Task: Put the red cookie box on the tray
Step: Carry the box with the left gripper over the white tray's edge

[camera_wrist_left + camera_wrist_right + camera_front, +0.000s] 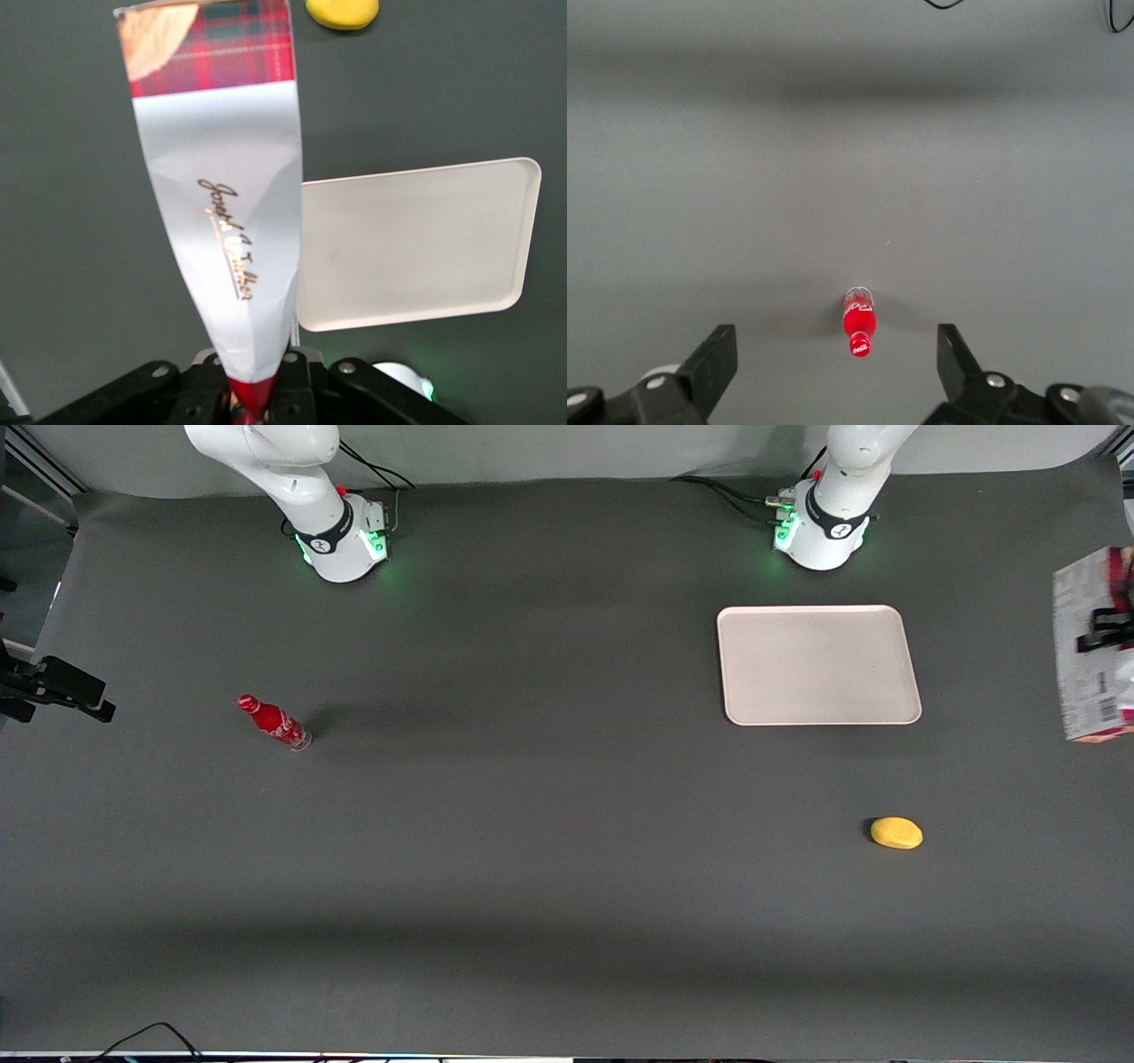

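**Cookie box held in the air, off to the side of the tray**

A dark grey mat covers the whole table (532, 886), with the two white arm bases standing at the edge farthest from the front camera. Toward the parked arm's end of the table a red soda bottle (274, 723) stands alone on the mat. Toward the working arm's end lies the tray (819, 664), pale cream-pink and flat on the mat, just in front of the working arm's base. Nearer to the front camera than the tray, and well apart from it, a yellow rounded object (897, 833) lies on the mat.

At the very edge of the front view, past the tray at the working arm's end, the red cookie box (1095, 645) hangs in the air, its white and grey printed panel facing the camera. The gripper (1107, 631) shows as dark parts across the box.

In the left wrist view the gripper (251, 390) is clamped on the red end of the box (226, 221), which stretches straight away from the fingers, its tartan end with the cookie picture farthest from them. The tray (416, 248) lies below, beside the box and not under it, and the box is clear of it.
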